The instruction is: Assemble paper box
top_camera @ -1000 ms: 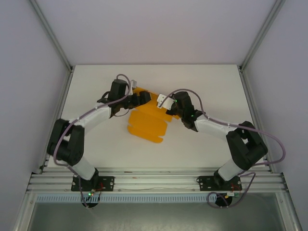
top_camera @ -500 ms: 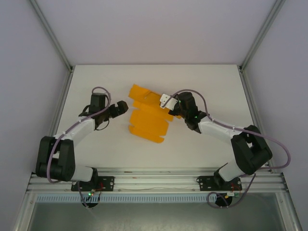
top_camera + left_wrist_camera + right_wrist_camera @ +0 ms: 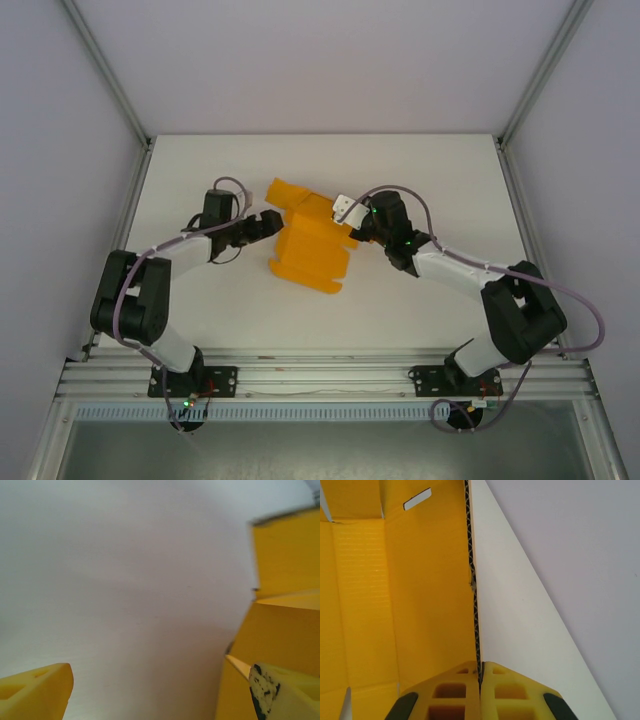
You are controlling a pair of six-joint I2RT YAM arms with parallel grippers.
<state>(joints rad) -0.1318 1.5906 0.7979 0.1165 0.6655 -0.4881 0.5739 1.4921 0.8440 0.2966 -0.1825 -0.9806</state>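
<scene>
The left gripper (image 3: pixel 160 687) is spread wide, one yellow finger (image 3: pixel 35 692) at the lower left of the view and the other (image 3: pixel 285 695), its pad smudged black, at the lower right. Blurred white table (image 3: pixel 125 580) lies between them. To the right stands the paper box (image 3: pixel 285 630), its orange-yellow panels folded up behind the smudged finger; whether they touch is unclear.

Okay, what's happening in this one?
Two robot arms are working on an orange paper box in the middle of the table. The right gripper is shut on one edge of the card. The left gripper is open beside the box's left side. The box looks partly folded, not yet closed.
</scene>
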